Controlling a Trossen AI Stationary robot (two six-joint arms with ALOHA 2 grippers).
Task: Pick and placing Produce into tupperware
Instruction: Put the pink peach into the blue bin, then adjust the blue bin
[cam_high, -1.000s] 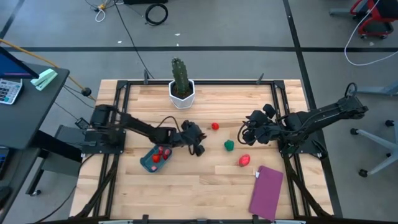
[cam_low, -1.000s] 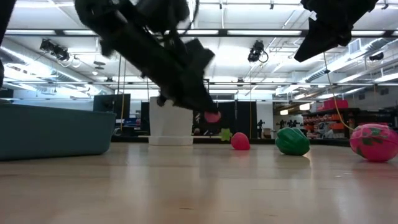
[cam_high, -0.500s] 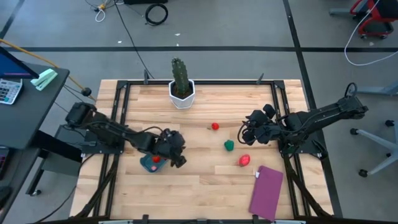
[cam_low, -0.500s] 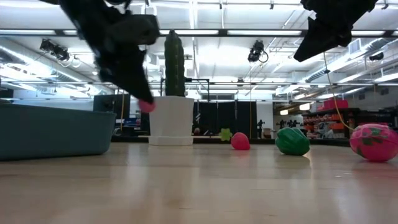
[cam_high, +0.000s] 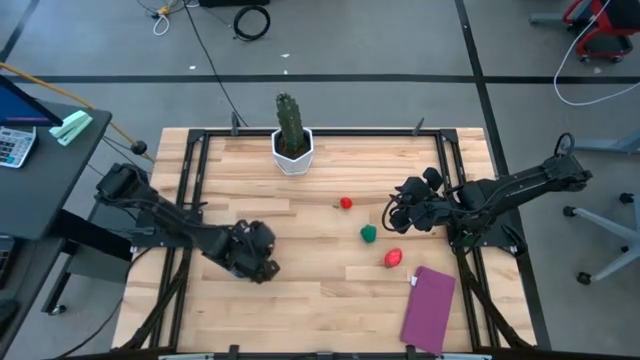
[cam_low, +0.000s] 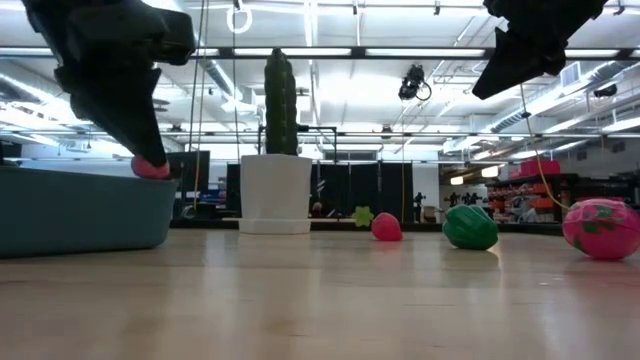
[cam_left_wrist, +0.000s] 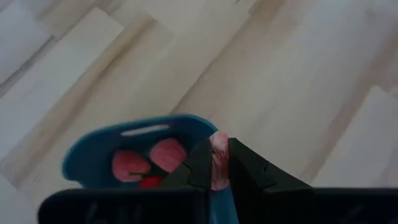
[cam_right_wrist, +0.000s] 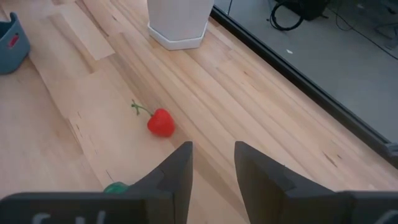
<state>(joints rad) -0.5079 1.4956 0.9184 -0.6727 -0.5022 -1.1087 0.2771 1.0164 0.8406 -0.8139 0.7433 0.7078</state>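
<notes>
1. Tupperware (cam_left_wrist: 93, 155) sits under my left arm near the table's left side, teal-blue, shallow, round-cornered; red and pink pieces (cam_left_wrist: 149, 163) lie inside.
2. My left claw (cam_left_wrist: 219, 163) hangs right above its rim, fingers pinched narrow on a small pink piece (cam_left_wrist: 218, 158).
3. Loose on the wood to the right: a red cherry-like piece (cam_high: 346, 203) with a green stem, a green piece (cam_high: 368, 234), a pink-red one (cam_high: 393, 258).
4. My right claw (cam_right_wrist: 211, 168) hovers near those three, fingers part-way apart, gripping nothing.
5. Open boards lie between the container and the loose fruit; cactus pot (cam_high: 292, 150) stands at the far edge, purple sheet (cam_high: 429, 307) at the near right corner.
</notes>
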